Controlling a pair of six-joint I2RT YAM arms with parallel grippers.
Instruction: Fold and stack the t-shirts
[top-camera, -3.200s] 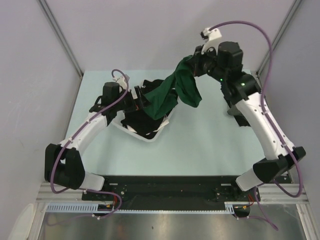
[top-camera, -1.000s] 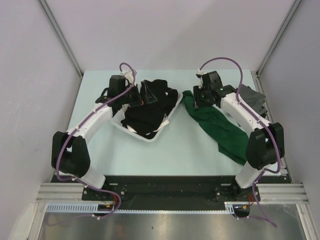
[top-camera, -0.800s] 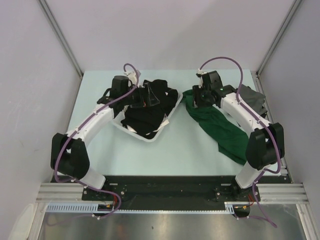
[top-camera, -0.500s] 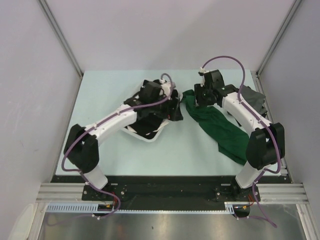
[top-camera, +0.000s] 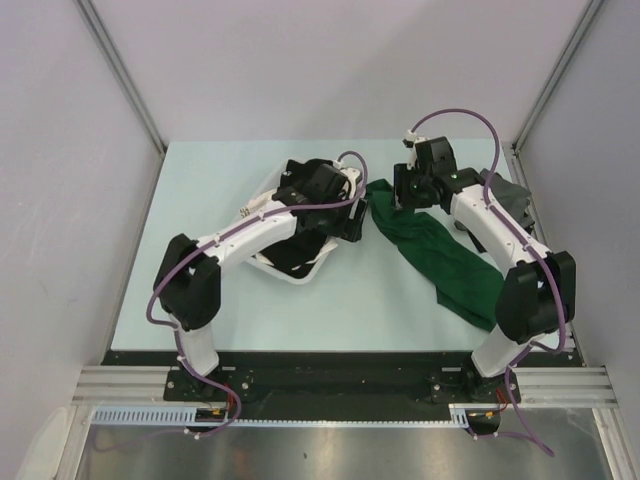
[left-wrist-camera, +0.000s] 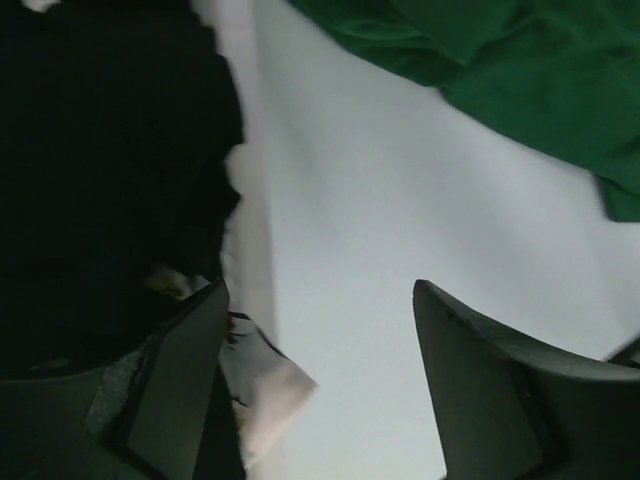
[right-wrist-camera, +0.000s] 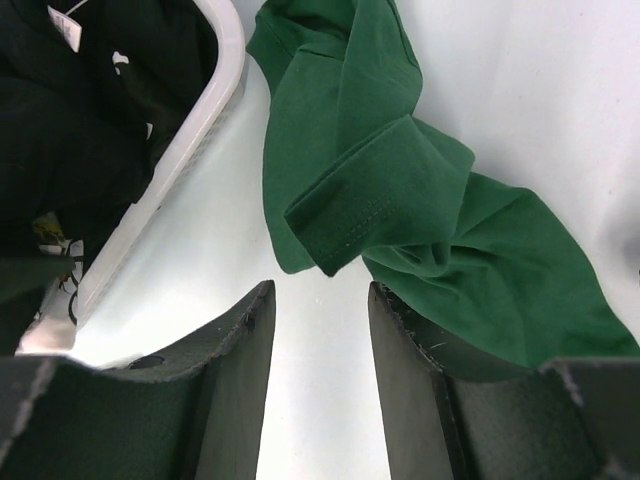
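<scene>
**Top view.** The dark green t-shirt (top-camera: 445, 265) lay crumpled on the desk (top-camera: 200, 220), a rumpled band running from about 1 o'clock of the desk's middle down toward 4 o'clock. It was neither spread flat nor folded. A grey t-shirt (top-camera: 512, 200) sat at 2 o'clock by the right edge, and I could not tell whether it was folded. The black t-shirts (top-camera: 295, 252) were heaped in the white basket (top-camera: 300, 275) at about 10 o'clock. The left end effector (top-camera: 352, 218) hung over the basket's right rim, and the right end effector (top-camera: 405, 192) hovered at the green shirt's far end. I saw a small stack by the right edge, the grey shirt on top of a black one.

**Left wrist.** The left end effector (left-wrist-camera: 320, 380) was released, its fingers wide apart with only bare desk (left-wrist-camera: 380, 230) between them. The black t-shirts (left-wrist-camera: 100, 180) and the blurred basket rim (left-wrist-camera: 250, 260) lay at 9 o'clock, the green shirt (left-wrist-camera: 500, 70) at 1 o'clock.

**Right wrist.** The right end effector (right-wrist-camera: 320, 370) was also released, grasping nothing. The twisted green shirt (right-wrist-camera: 400, 200) lay just ahead at 12 o'clock, one hemmed edge turned over. The basket (right-wrist-camera: 190, 120) and the black t-shirts (right-wrist-camera: 90, 120) were at 10 o'clock.

By my reckoning the job was under way: a grey and a black shirt were already stacked at the right, and the green one was out for flattening.
</scene>
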